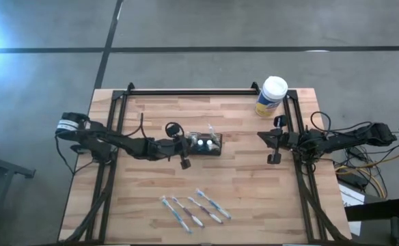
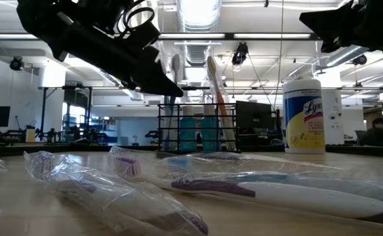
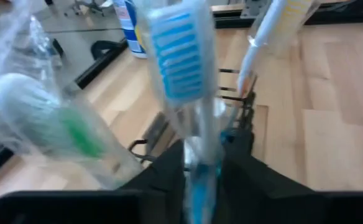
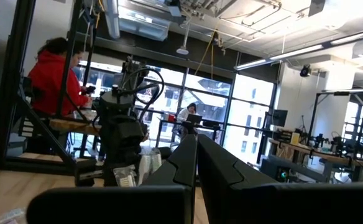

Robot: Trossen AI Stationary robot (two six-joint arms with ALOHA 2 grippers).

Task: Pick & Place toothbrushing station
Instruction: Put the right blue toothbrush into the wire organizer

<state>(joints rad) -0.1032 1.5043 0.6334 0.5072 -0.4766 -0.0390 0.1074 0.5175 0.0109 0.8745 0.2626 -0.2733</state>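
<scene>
At the basket (image 1: 207, 144) mid-desk, a blue toothbrush (image 3: 183, 68) is being released upright by the left gripper (image 3: 201, 168) after insertion; the right gripper (image 4: 196, 155), pressed together, is parked aside.

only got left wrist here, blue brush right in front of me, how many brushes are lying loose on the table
Observer: Four wrapped brushes lie side by side, well apart from the basket.
Operator: where's the right hand
Observer: The right hand is shut and empty near the table's right side, by the canister.
Operator: basket upright?
Observer: Yes, the low view shows it upright, with two tubes and standing brushes in it.
</scene>
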